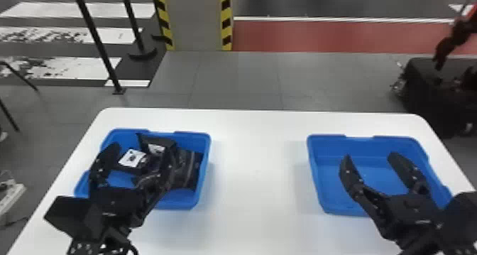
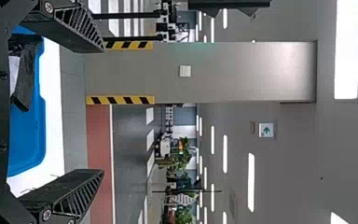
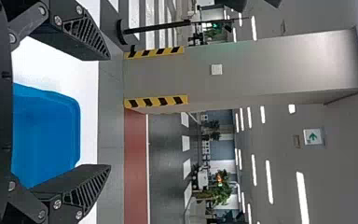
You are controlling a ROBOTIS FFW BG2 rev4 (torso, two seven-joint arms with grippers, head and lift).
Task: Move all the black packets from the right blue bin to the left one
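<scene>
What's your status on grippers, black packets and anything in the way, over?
Left gripper open, over left bin; right gripper open, over right bin. Black packets in left bin. In the way: left gripper, partly hiding them.

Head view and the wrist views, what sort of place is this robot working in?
Probably a large indoor hall, perhaps a demo or test area: a grey pillar with yellow-and-black striped edges, long white ceiling lights and broad white stripes painted on the floor suggest it.
</scene>
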